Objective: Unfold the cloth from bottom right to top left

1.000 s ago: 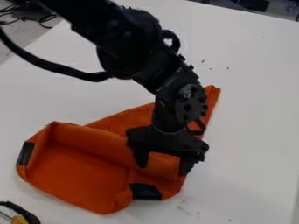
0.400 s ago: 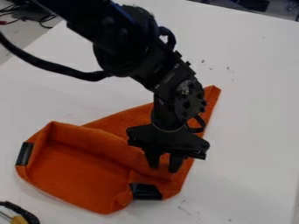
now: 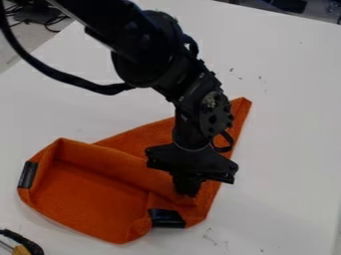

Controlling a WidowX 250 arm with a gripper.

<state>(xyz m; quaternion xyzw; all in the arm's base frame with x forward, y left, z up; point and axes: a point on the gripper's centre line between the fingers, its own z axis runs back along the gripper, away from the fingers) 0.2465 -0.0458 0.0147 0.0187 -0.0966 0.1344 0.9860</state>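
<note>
Orange cloth (image 3: 93, 196), partly folded, under my gripper (image 3: 188, 193).
A raised fold runs out from beside my fingers; one black patch (image 3: 166, 218) lies near them, another (image 3: 28, 175) well apart. My arm (image 3: 150, 55) slants down, gripper pointing at the cloth. My fingers are closed together at the fold; whether they pinch any of it, I cannot tell.

Room right of cloth (image 3: 86, 194); arm (image 3: 143, 55) blocks upper left.
</note>
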